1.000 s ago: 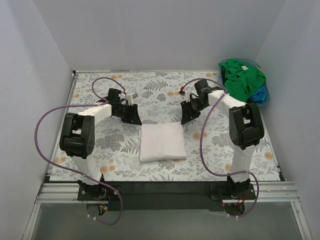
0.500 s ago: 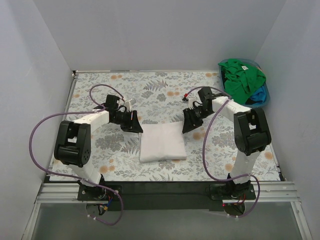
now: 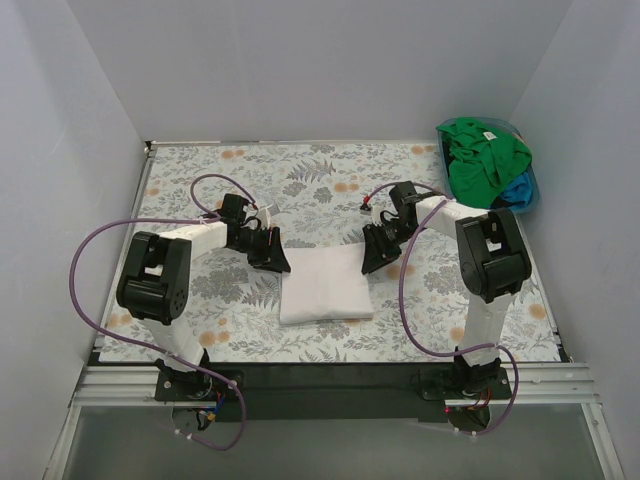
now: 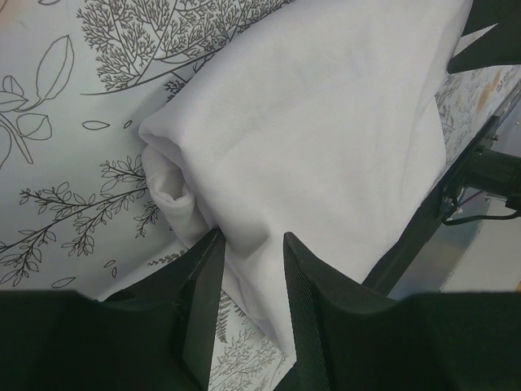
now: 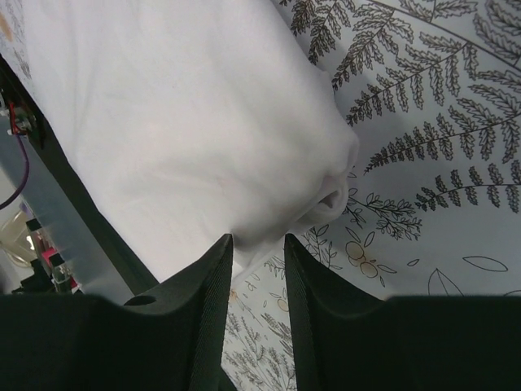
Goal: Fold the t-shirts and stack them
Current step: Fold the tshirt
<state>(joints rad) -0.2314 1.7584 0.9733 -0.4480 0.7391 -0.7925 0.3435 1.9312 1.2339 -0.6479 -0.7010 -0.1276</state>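
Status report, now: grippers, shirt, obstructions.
Left gripper straddling far-left corner of white t-shirt, right gripper at far-right corner; grip unconfirmed. Shirt folded, flat on table cloth. Green and blue t-shirts heaped far right. No obstruction seen.

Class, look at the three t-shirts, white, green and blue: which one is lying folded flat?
The white t-shirt, a neat folded rectangle mid-table. The green t-shirt and blue t-shirt sit crumpled together at the far right corner.
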